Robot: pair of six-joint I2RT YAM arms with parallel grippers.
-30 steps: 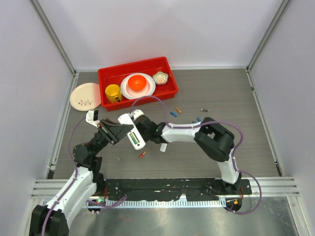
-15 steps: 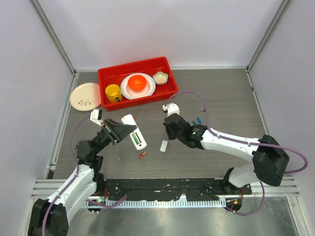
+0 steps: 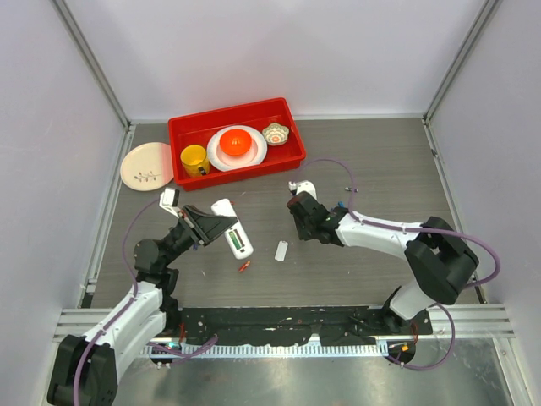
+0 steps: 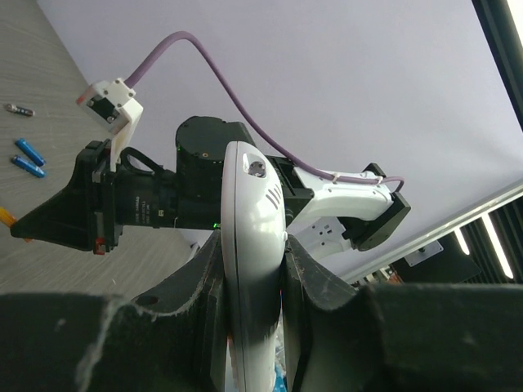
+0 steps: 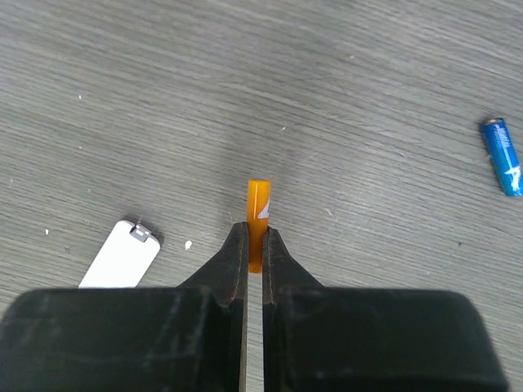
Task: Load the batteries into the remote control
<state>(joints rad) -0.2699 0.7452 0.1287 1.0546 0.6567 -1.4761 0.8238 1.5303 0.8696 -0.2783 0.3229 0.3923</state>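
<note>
Clamping one remote control [image 4: 249, 278], left gripper [image 4: 252, 245] closed; right gripper [image 5: 254, 235] pinched on one orange battery [image 5: 259, 204]; one red battery [image 3: 243, 266] loose.

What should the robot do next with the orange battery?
Probably carry it over to the remote. The right gripper pinches the orange battery, while the left gripper holds the remote, its cover lying off on the table.

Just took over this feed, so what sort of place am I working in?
Probably a lab robot cell: plain white walls on metal posts, a grey tabletop, and a red tray of props.
</note>
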